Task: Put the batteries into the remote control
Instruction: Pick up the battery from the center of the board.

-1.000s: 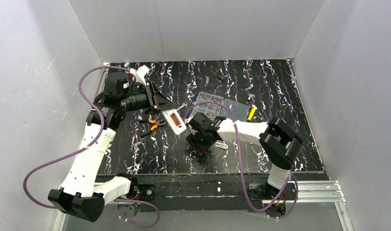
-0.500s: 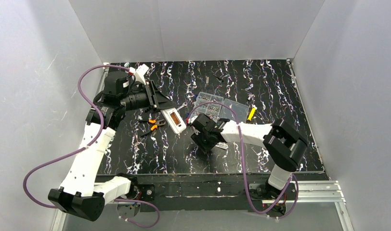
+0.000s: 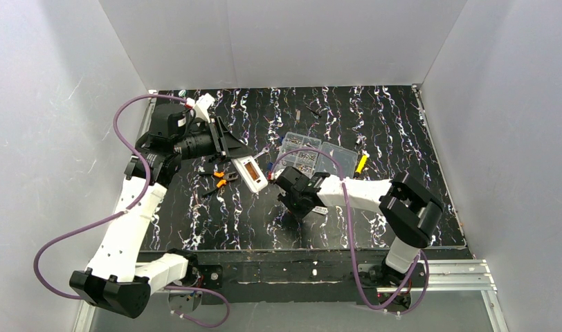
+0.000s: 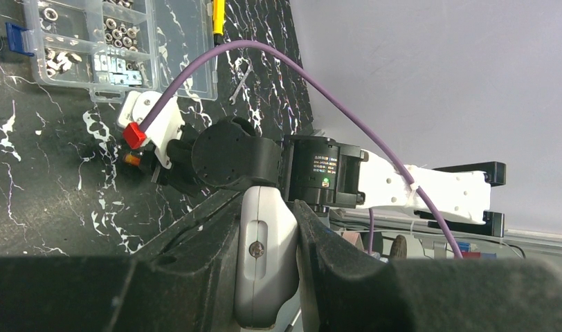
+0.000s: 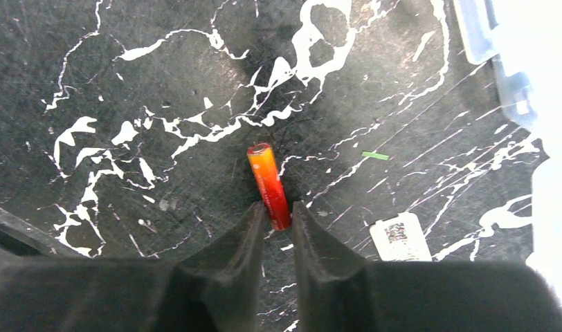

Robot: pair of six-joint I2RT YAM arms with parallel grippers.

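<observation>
The left arm rose from its base along the left side of the table [image 3: 389, 117], bent sharply at the elbow, and turned its wrist to the right, well above the surface. The left gripper [image 3: 238, 159] was clamped on one end of the remote control [image 3: 251, 173]. The remote was held off the table, slanting toward the centre with its brownish recess facing up. In the left wrist view its fingers [image 4: 195, 242] pressed against both sides of the white body.

The right arm folded at its elbow near the right side and stretched its forearm leftward, with the wrist tipped down at the table just in front of the clear compartment box [image 3: 313, 153]. The right gripper [image 5: 278, 211] had its jaws drawn in on the near end of a red-orange battery [image 5: 268, 181], which lay flat on the black surface with one finger against each side. A small white labelled piece [image 5: 399, 236] lay just to the right, apart from the fingers.
</observation>
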